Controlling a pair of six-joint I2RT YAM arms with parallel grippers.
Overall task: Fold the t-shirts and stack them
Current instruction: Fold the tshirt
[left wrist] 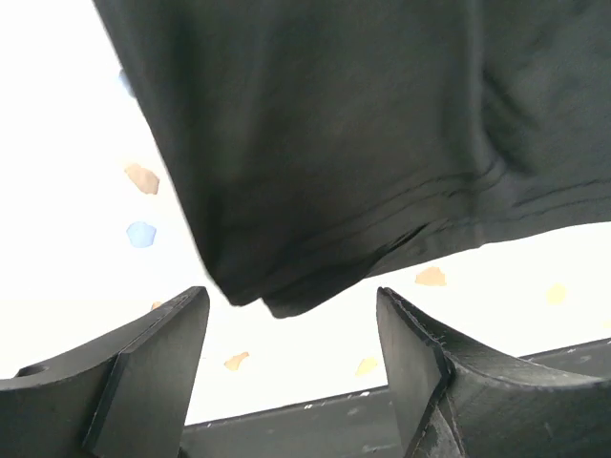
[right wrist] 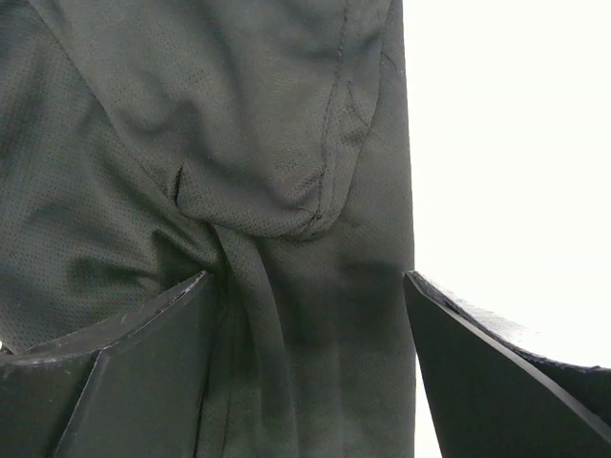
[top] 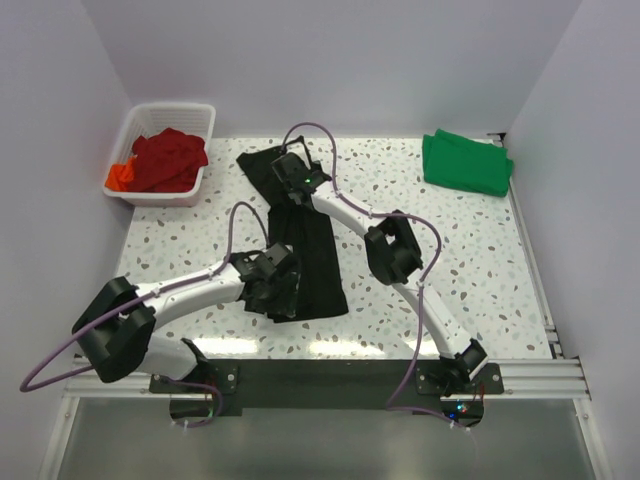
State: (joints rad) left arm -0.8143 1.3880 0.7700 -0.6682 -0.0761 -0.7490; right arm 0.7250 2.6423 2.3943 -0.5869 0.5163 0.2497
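A black t-shirt (top: 310, 250) lies on the speckled table as a long narrow strip running from the back toward the front. My right gripper (top: 284, 161) hovers over its far end, jaws open, with wrinkled black fabric (right wrist: 286, 143) spread below and between the fingers (right wrist: 143, 372). Over the strip's near end my left gripper (top: 284, 296) is open, and a hem corner of the black shirt (left wrist: 334, 143) lies just ahead of the gap between its fingers (left wrist: 420, 363). A folded green t-shirt (top: 465, 162) rests at the back right. A dark red t-shirt (top: 170, 158) and an orange one (top: 119, 179) sit in the basket.
A white slatted basket (top: 205, 120) stands at the back left corner. Walls close in the table on the left, back and right. A metal rail (top: 520, 375) runs along the near edge by the arm bases.
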